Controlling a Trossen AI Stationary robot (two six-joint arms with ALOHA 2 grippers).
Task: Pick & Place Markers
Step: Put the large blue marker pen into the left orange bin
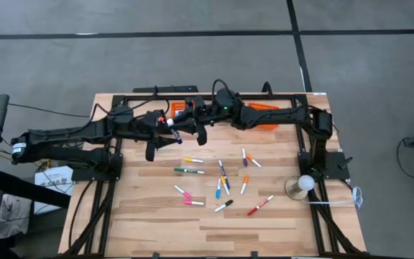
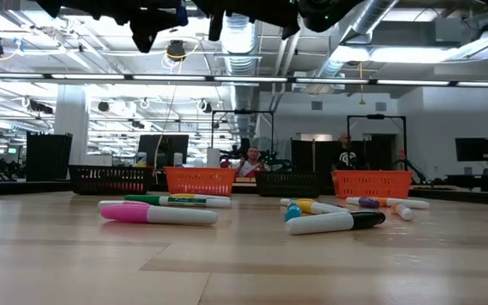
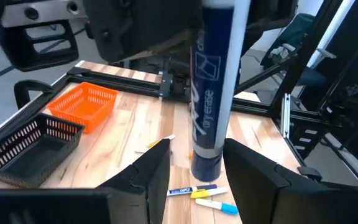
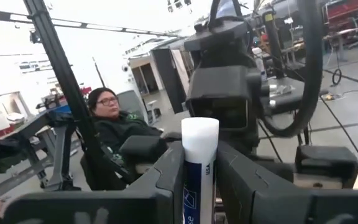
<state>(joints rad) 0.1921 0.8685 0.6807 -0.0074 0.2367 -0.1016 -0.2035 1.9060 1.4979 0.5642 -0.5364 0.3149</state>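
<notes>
Right end effector (image 4: 199, 171) grasps blue marker (image 4: 199, 168); its long axis points between the spread fingers of left end effector (image 3: 194, 177), above table.

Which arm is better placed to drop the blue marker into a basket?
Right, likely: the right gripper is clamped on the marker, while the left gripper stands open around it.

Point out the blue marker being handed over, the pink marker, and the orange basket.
blue marker (image 3: 211, 93), left wrist view, mid-barrel on the label.
pink marker (image 2: 155, 213), low view, where cap meets barrel.
orange basket (image 3: 86, 106), left wrist view, slatted side wall.
</notes>
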